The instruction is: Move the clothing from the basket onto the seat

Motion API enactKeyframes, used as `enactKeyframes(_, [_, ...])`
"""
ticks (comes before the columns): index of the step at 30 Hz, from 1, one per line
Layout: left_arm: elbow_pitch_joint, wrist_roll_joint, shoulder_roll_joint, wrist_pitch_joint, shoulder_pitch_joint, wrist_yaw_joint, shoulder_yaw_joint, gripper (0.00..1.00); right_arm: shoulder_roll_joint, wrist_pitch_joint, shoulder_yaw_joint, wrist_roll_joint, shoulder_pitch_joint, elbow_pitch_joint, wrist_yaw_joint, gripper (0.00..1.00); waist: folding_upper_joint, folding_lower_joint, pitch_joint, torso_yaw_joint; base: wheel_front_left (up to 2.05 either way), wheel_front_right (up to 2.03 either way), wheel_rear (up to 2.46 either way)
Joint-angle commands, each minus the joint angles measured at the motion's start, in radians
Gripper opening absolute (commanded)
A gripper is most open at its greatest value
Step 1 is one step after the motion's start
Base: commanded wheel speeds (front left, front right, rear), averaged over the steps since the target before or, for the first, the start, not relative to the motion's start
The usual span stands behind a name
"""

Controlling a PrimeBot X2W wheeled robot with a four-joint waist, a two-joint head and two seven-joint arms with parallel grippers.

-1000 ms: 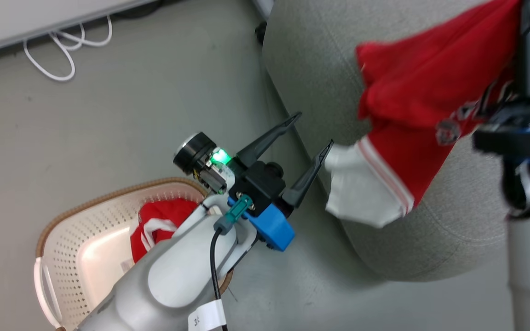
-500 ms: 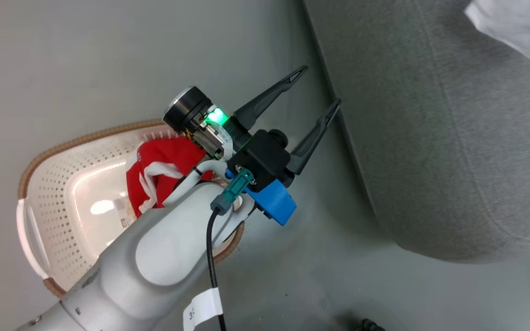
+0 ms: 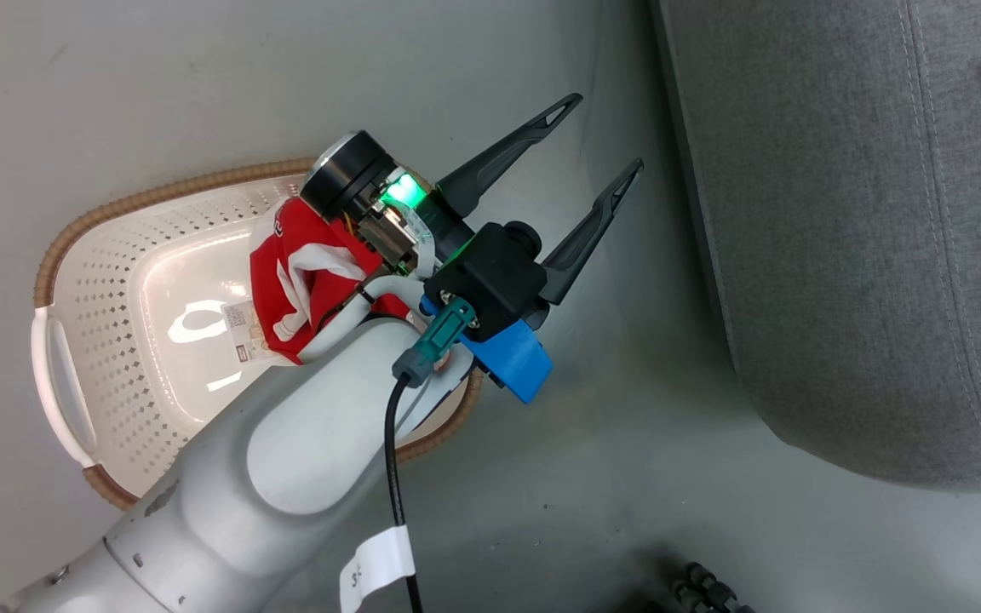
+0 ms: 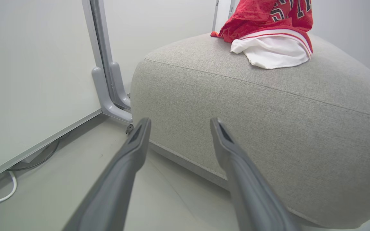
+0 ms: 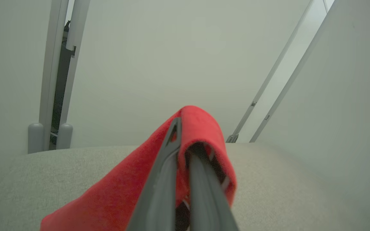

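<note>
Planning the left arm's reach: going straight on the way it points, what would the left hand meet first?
Most likely the grey side of the seat, below its seam: the open left hand points straight at it. How far off is unclear.

One garment (image 3: 307, 268) lies in the basket (image 3: 107, 289), left of the seat (image 3: 840, 255); a second garment (image 4: 255, 19) lies atop it.

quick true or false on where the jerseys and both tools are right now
1. The left tool is open and holds nothing: true.
2. The basket is empty: false, a red jersey lies in it.
3. The right tool is shut on the other jersey: true.
4. The other jersey lies in the basket too: false, it rests on top of the grey seat.
</note>
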Motion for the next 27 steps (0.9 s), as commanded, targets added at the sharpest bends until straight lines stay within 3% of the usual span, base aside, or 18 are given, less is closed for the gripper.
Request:
enactKeyframes(1, [0.003,-0.001,0.006,-0.003,-0.016,0.002,-0.002,1.00,0.027,0.000,0.014,0.008,0.046,0.044,0.000,0.00,0.0000,-0.0001,0.002,-0.004,0.00,0.00,0.00])
enactKeyframes(14, [0.019,-0.014,-0.009,-0.023,-0.030,0.003,-0.006,1.00,0.137,0.000,0.012,0.030,0.160,0.124,0.000,0.03,0.0000,-0.0001,-0.002,0.005,0.00,0.00,0.00])
enactKeyframes(15, [0.020,-0.015,-0.010,-0.023,-0.027,0.004,-0.007,1.00,0.146,0.000,0.006,0.034,0.167,0.112,0.000,1.00,0.0000,-0.0001,-0.007,0.006,0.00,0.00,0.00])
enactKeyframes(27, [0.032,-0.050,-0.051,-0.039,0.048,0.025,0.039,1.00,0.239,0.000,-0.011,0.005,0.426,-0.110,0.000,1.00,0.0000,-0.0001,-0.190,0.038,0.00,0.00,0.00])
